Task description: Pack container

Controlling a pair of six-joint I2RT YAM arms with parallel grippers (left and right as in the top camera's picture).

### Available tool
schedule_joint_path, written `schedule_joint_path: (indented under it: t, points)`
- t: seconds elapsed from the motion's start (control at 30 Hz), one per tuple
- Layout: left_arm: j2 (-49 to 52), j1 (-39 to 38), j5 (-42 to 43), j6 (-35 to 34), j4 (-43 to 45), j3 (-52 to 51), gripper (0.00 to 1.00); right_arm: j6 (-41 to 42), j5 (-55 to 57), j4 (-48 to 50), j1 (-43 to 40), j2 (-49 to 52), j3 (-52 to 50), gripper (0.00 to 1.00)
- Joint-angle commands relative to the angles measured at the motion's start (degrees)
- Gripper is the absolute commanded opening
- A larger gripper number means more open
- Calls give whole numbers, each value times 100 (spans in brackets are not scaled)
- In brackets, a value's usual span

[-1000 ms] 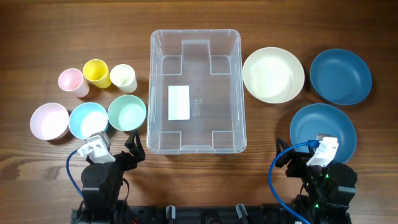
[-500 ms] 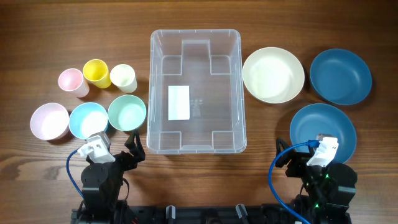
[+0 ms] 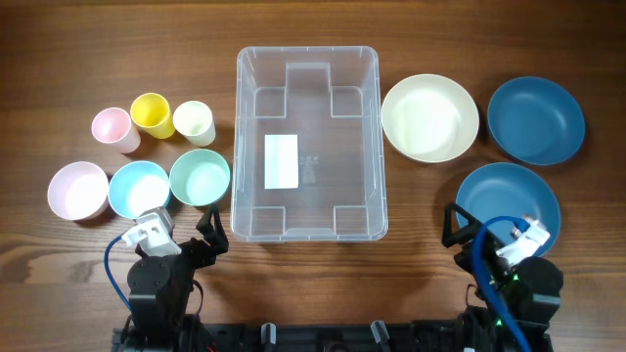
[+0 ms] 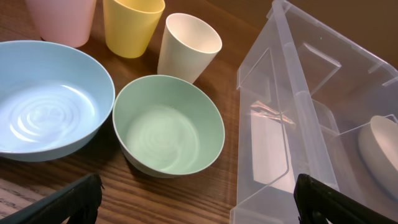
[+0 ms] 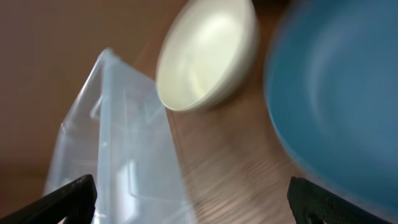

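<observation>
Container [image 3: 333, 147] in the middle, cups [image 3: 152, 114] and small bowls [image 3: 200, 177] left, big bowls [image 3: 430, 117] right
Left gripper [image 4: 199, 202] and right gripper [image 5: 193, 198] both spread wide open.

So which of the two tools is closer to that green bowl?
Left. The left tool sits just in front of the green bowl; the right tool is on the container's far side, beside a blue bowl.

No legible text, container [image 3: 239, 137] label [image 3: 282, 161] unreadable

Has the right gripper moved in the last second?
Yes. The right gripper has swung away from the table's near edge, toward the near blue bowl, and now sits at its rim.
</observation>
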Motion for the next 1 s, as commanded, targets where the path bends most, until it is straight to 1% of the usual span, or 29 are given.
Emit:
schedule_joint_path:
  t: [0.0, 0.07, 0.17, 0.2, 0.23, 0.27, 0.33, 0.4, 0.47, 0.5, 0.57, 0.6, 0.67, 0.7, 0.77, 0.8, 0.83, 0.87, 0.97]
  points:
    - [-52, -26, 48, 9, 15, -28, 100, 2081, -127, 79, 26, -52, -7, 100]
    - [-52, -26, 50, 9, 15, -28, 100, 2055, -118, -24, 26, -50, -7, 100]
    - [-52, -26, 48, 9, 15, -28, 100, 2052, 48, -579, 26, -50, -7, 100]
    - [-52, -26, 48, 9, 15, -28, 100, 1919, 44, -625, 26, -50, -7, 99]
    - [-52, -26, 48, 9, 15, -28, 100, 1602, 22, -507, 26, -50, -7, 100]
    - [-52, -26, 48, 9, 15, -28, 100, 837, -140, -197, 26, -50, -7, 100]
    - [-52, -26, 48, 9, 15, -28, 100, -278, -671, 415, 26, -44, -4, 100]
    - [-52, -26, 48, 9, 15, -28, 100, -785, -1023, 732, 26, 111, 79, 99]
    - [-52, -26, 48, 9, 15, -28, 100, -1071, -1023, 758, 26, 455, 271, 100]
    - [-52, -26, 48, 9, 15, -28, 100, -1217, -1025, 763, 26, 691, 400, 99]
    - [-52, -26, 48, 9, 15, -28, 99, -1978, -1016, 765, 26, 1703, 977, 99]
    - [-52, -26, 48, 9, 15, -28, 100, -2223, -994, 752, 26, 2072, 1204, 100]
    - [-52, -26, 48, 9, 15, -28, 100, -2514, -813, 632, 26, 2796, 1707, 99]
    - [-52, -26, 48, 9, 15, -28, 100, -2658, -643, 474, 26, 3375, 2159, 99]
    - [-52, -26, 48, 9, 15, -28, 100, -2887, -302, 114, 26, 4203, 2918, 99]
    - [-52, -26, 48, 9, 15, -28, 100, -2942, 52, -190, 26, 4708, 3368, 99]
    - [-52, -26, 48, 9, 15, -28, 100, -2933, 374, -426, 26, 5003, 3659, 100]
    - [-52, -26, 50, 9, 15, -28, 100, -2894, 957, -813, 26, 5438, 4100, 100]
    - [-52, -26, 48, 9, 15, -28, 100, -2677, 2015, -1539, -122, 6273, 4817, 100]
